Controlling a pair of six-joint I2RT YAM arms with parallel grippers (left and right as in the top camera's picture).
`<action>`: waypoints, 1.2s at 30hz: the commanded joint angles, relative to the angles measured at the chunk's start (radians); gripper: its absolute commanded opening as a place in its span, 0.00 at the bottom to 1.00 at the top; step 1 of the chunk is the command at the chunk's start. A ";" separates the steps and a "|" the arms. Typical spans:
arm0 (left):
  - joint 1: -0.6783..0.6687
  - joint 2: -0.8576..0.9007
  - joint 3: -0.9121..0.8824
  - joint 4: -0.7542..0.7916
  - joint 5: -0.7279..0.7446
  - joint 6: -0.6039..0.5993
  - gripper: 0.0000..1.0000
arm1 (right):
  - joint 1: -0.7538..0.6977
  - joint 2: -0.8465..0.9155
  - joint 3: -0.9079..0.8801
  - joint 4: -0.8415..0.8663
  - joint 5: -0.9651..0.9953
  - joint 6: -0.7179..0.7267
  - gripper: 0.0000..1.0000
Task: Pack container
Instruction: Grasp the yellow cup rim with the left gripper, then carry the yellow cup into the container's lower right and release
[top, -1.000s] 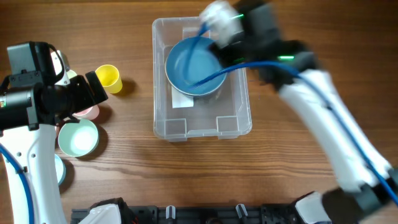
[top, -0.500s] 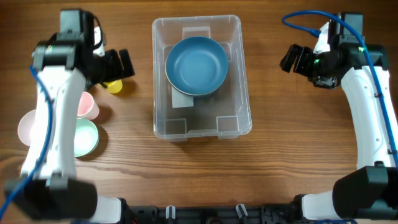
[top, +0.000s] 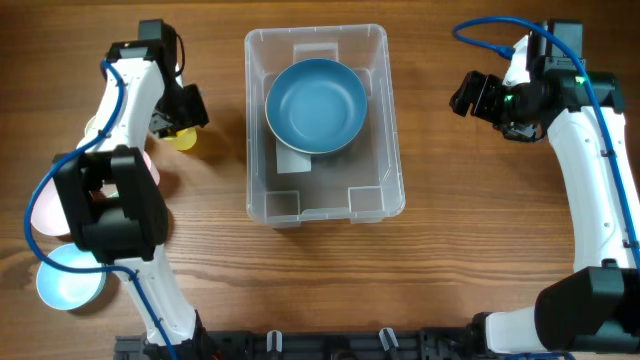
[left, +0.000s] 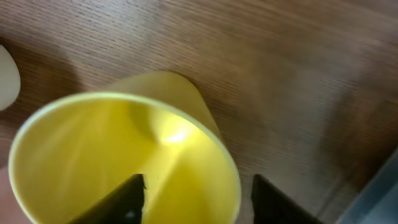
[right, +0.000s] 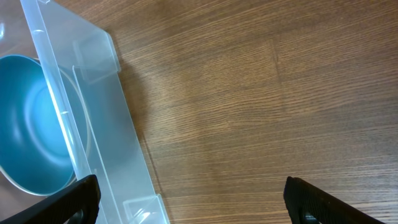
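Straddles yellow cup (left: 93, 143) rim with left gripper (left: 198, 186) apart; holds right gripper (right: 191, 186) apart beside container (right: 93, 112), blue bowl (right: 31, 124) inside.

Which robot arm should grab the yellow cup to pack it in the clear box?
Left, probably. The left gripper hangs open right at the yellow cup, with a finger on either side of its rim. The right gripper is open over bare wood, on the other side of the container.

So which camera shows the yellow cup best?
The left wrist view: the yellow cup fills the picture and you can look right inside it. The overhead view shows only a small yellow bit beside the left gripper. The right wrist view does not show it.
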 joint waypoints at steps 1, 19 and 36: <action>0.001 0.002 0.020 0.029 -0.008 0.002 0.27 | 0.003 0.011 -0.005 0.002 -0.013 -0.003 0.95; -0.064 -0.074 0.327 -0.161 -0.008 0.005 0.04 | 0.003 0.011 -0.005 0.003 -0.013 -0.008 0.95; -0.730 -0.080 0.631 -0.478 0.145 -0.076 0.04 | -0.073 0.011 -0.005 -0.029 0.124 0.106 0.96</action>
